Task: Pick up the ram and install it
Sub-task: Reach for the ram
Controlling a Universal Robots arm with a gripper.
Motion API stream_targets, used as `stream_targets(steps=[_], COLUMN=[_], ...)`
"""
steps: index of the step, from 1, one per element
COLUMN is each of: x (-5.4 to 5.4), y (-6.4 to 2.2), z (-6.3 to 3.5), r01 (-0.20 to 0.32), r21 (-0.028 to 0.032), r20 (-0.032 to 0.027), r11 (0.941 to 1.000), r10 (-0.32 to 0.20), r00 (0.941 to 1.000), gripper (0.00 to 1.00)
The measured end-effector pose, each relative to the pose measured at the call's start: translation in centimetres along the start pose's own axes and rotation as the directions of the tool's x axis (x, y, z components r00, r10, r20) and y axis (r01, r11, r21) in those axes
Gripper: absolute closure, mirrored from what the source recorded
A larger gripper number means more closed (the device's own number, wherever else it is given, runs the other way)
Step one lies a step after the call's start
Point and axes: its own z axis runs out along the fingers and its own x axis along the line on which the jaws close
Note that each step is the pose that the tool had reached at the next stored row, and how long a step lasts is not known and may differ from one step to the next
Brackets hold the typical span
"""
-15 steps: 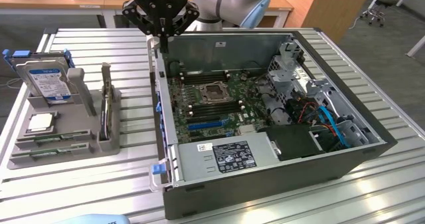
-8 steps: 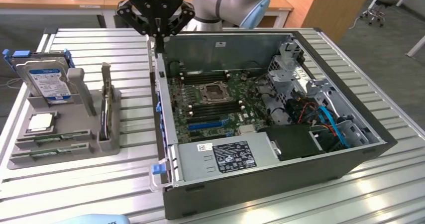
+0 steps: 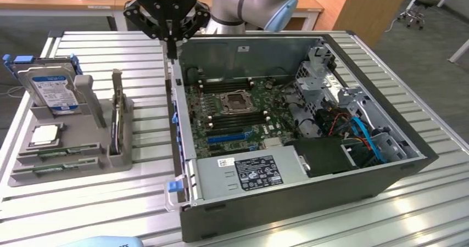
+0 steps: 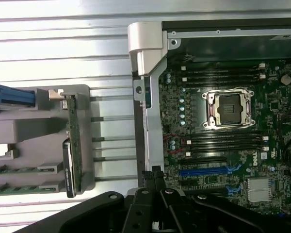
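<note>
1. Currently, the gripper (image 3: 171, 49) hangs closed, apparently empty, above the computer case (image 3: 256, 217) wall nearest the tray (image 3: 91, 126).
2. The ram (image 3: 62, 152) and its twin (image 3: 51, 170) lie slotted in that tray, presented on edge for grasping.

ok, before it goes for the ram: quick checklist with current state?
1. Pincer empty: ok, nothing between its fingers.
2. Pincer open for a grasp: not ok, shut.
3. Pincer over the ram: not ok, it hangs at the computer case wall, apart from the gray holder.
4. Both ram sticks lying in the holder: ok.
5. Memory slots beside the CPU socket free: ok, they look empty.
6. Slot latches open: cannot tell.
</note>
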Motion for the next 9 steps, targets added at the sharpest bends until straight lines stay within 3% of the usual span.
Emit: stream_targets(steps=[9], x=[1.4], y=[-0.10], z=[-0.02], r01=[0.000], r21=[0.0000], r20=[0.0000], r11=[1.0000], r10=[0.000], r00=[1.0000], gripper=[0.90])
